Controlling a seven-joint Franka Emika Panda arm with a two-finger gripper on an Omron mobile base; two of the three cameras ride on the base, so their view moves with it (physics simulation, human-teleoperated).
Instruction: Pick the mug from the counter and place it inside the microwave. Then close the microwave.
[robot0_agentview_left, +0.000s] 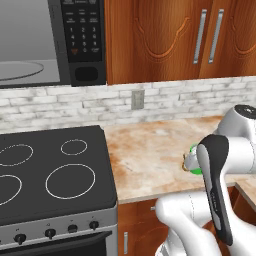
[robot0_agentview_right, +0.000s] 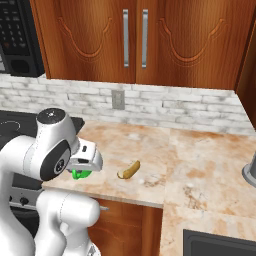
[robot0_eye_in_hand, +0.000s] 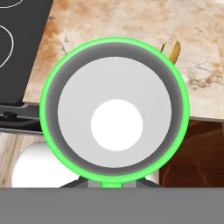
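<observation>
I look straight down into the green mug (robot0_eye_in_hand: 116, 109), its grey inside and pale bottom taking up most of the hand view. My gripper (robot0_eye_in_hand: 114, 184) is shut on its handle at the near side. From the right base view the mug (robot0_agentview_right: 80, 173) peeks out green beneath my hand (robot0_agentview_right: 85, 161), at the counter's (robot0_agentview_right: 150, 145) front edge near the stove. In the left base view my forearm covers most of the mug (robot0_agentview_left: 195, 171). The microwave (robot0_agentview_left: 82, 40) hangs at upper left, its grey cavity with the round turntable (robot0_agentview_left: 20, 70) exposed. Its door is out of view.
A small brown-and-yellow food item (robot0_agentview_right: 129, 170) lies on the counter just right of the mug, also seen as a food item (robot0_eye_in_hand: 171, 50) past the rim. The black stovetop (robot0_agentview_left: 50, 170) sits below the microwave. A grey appliance (robot0_agentview_right: 250, 172) stands at the far right. Wooden wall cabinets (robot0_agentview_right: 135, 40) hang above.
</observation>
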